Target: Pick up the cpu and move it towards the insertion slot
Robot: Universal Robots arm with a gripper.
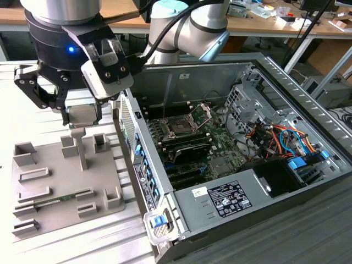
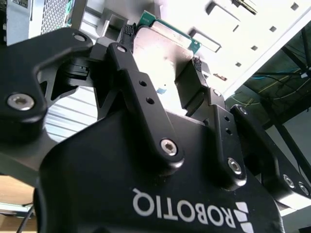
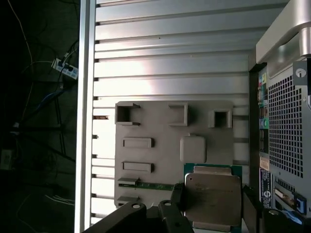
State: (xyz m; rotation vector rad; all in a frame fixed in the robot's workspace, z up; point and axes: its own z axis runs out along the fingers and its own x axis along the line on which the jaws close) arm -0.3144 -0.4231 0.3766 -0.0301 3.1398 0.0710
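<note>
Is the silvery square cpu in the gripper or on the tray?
In the gripper: black fingers clamp the silvery green-rimmed cpu at opposite edges.

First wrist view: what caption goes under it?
The gripper holds the cpu over the gray fixture plate, beside the computer case.

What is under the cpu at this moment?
The gray holder plate lies below the cpu, held in the gripper. The plate part directly beneath is covered.

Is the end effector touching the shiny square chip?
Touching. In the second wrist view, the end effector pinches the chip by its opposite edges, with no gap showing.
</note>
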